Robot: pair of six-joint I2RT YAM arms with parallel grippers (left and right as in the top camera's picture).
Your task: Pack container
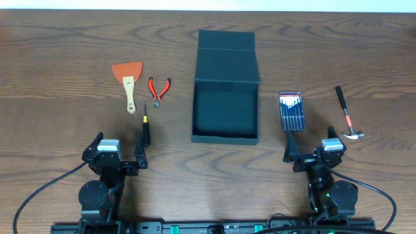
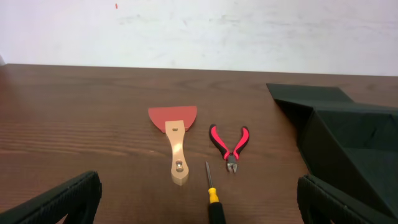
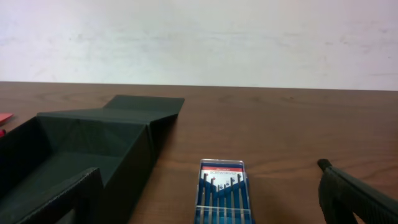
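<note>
Centrally on the brown wooden worktop, midway between the left and right edges, sits the container [image 1: 225, 114]: one dark teal-green, matte, rectangular box. It stands open, its hollow bare, and its hinged flap lid [image 1: 227, 55] is folded back flat toward the far edge. It is far bigger than any tool around it.

Both arms rest along the near edge. The left gripper [image 1: 120, 146] has its fingers spread wide and holds nothing. The black handle of a screwdriver [image 1: 145, 127] lies just beside its inner finger, and they do not touch. The right gripper [image 1: 311, 144] is likewise spread wide and empty, and the near end of a clear case of small screwdrivers [image 1: 290, 110] lies just ahead of it.

Counted, there are five loose items, one of each:
- Toward the left edge: the screwdriver, a scraper [image 1: 127, 75] with an orange-red blade and a pale wooden handle, and a pair of red-and-black pliers [image 1: 158, 89].
- Toward the right edge: the case, close to the box wall, and a hammer [image 1: 348, 117] farther out.
</note>
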